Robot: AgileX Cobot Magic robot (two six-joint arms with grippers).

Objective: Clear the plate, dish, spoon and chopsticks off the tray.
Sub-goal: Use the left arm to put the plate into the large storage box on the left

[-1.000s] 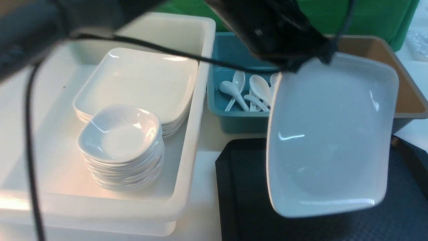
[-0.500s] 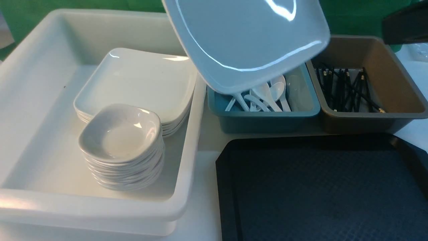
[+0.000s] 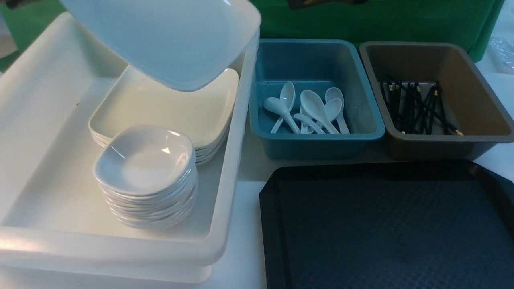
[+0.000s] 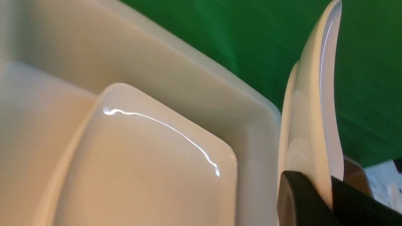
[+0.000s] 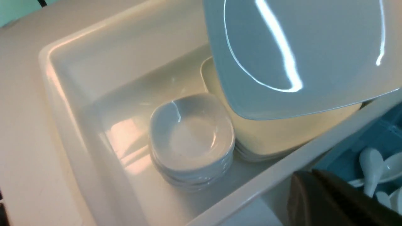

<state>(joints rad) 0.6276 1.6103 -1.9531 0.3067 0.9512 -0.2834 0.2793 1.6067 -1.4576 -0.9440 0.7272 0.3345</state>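
Now, step: setting the plate point(image 3: 168, 40) onto the stack point(image 3: 172, 112) inside the tub point(image 3: 28, 132). That is my judgement, since the plate hangs tilted in the air over the stack and touches nothing below.
Open room: the tub's left half is bare floor, which looks the safest side for pulling away afterwards.
Dishes point(image 3: 146, 172): a tall pile just in front of the stack. Keep the plate's low corner off it.
Doing it well: level the plate, square its corners to the stack, lower slowly, and let go only once it rests flat. A tilted release could slide or chip it.
Left pincer point(image 4: 328, 201): clamped on the plate's rim, one finger on each face.
Tub edges: the far wall stands close behind the stack and the right wall just beside it, so come straight down.
Blue tub point(image 3: 317, 142): beside the tub's right wall, holding spoons point(image 3: 313, 108).
Right pincer point(image 5: 314, 188): shut and holding nothing visible, near the tub's right wall and apart from the plate.
Brown tub point(image 3: 441, 148): holds chopsticks point(image 3: 413, 108).
Tray point(image 3: 385, 228): on the tabletop point(image 3: 245, 224), with nothing on the part in view.
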